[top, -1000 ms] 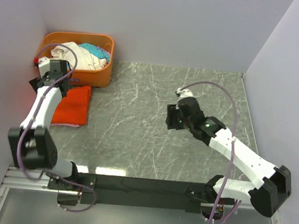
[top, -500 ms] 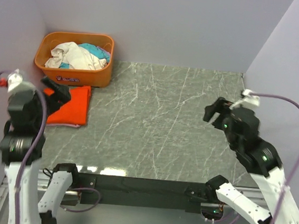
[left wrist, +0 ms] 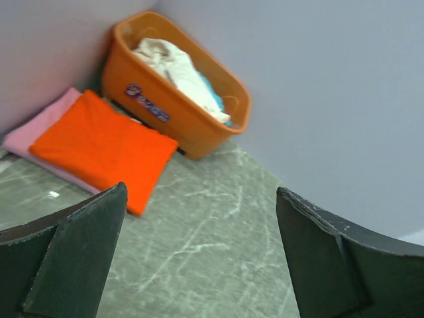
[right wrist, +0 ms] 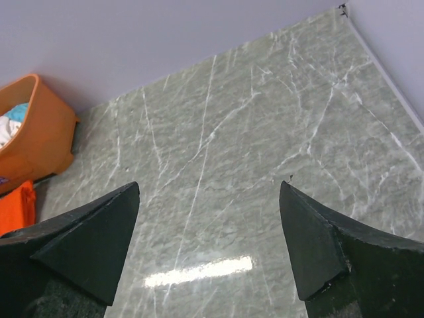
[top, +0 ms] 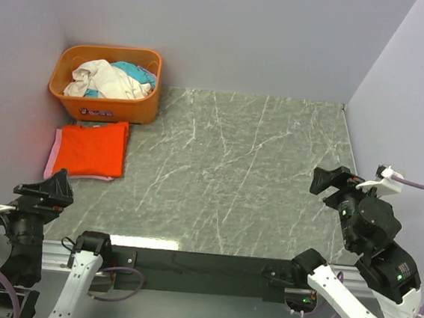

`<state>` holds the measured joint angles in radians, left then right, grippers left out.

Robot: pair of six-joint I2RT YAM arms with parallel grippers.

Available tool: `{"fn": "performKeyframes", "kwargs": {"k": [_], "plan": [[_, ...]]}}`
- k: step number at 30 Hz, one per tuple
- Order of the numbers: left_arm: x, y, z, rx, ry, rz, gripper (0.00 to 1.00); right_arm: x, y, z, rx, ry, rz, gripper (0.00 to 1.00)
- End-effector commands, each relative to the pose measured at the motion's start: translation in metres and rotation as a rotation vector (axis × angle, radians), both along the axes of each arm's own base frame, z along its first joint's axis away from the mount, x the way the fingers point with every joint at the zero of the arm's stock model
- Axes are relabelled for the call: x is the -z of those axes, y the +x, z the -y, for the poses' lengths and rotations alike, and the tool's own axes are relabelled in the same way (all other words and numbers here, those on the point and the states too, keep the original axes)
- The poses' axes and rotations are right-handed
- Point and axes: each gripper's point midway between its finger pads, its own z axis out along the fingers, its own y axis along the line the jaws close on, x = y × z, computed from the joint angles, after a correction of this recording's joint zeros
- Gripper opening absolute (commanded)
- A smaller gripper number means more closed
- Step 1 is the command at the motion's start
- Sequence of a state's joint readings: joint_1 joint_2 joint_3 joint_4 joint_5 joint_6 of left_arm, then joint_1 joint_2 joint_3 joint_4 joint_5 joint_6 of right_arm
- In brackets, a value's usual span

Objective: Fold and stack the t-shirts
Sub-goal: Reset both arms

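Observation:
A folded orange-red t-shirt (top: 91,148) lies flat on a folded light pink t-shirt (top: 52,152) at the table's left side, in front of the basket; in the left wrist view the orange-red one (left wrist: 99,147) covers all but a strip of the pink one (left wrist: 41,123). My left gripper (top: 42,191) hangs open and raised at the near left corner, well short of the stack, nothing between its fingers (left wrist: 79,248). Over the near right of the table my right gripper (top: 333,180) is raised and open and holds nothing; its fingers (right wrist: 318,232) frame bare table.
An orange plastic basket (top: 104,106) with white and teal cloth stands in the far left corner, against the walls; it also shows in the right wrist view as the basket (right wrist: 33,132). The grey marbled table (top: 233,169) is walled at the back and both sides.
Both arms have pulled back from the table toward the near edge and risen. The left gripper left the stack. The right gripper's jaws have widened.

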<state>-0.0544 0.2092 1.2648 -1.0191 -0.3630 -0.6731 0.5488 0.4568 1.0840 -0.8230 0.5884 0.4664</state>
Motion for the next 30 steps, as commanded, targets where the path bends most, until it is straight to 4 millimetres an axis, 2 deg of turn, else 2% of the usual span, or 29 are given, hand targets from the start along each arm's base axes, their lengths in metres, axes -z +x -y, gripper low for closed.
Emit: {"fn": "performKeyframes", "kwargs": {"k": [1, 4, 7, 8, 9, 17, 30], "plan": [[0.013, -0.007, -0.025, -0.134, 0.018, -0.015, 0.99, -0.004, 0.002, 0.010, 0.055, 0.012, 0.070, 0.92], [0.007, -0.013, -0.038, -0.210, -0.002, 0.074, 1.00, 0.001, 0.001, 0.012, 0.058, 0.019, 0.103, 0.93], [0.002, -0.011, -0.044, -0.245, 0.008, 0.148, 1.00, 0.007, 0.000, 0.014, 0.064, 0.023, 0.119, 0.93], [0.007, -0.005, -0.043, -0.241, 0.017, 0.143, 0.99, 0.006, -0.001, 0.015, 0.065, 0.031, 0.136, 0.93], [0.002, -0.003, -0.043, -0.238, 0.019, 0.175, 0.99, 0.011, 0.000, 0.014, 0.065, 0.024, 0.129, 0.93], [0.019, 0.014, -0.047, -0.269, 0.037, 0.148, 1.00, 0.013, -0.003, 0.021, 0.079, 0.011, 0.171, 0.93], [0.012, 0.020, -0.044, -0.248, 0.122, 0.137, 1.00, 0.013, 0.000, 0.014, 0.048, 0.004, 0.193, 0.94]]}}
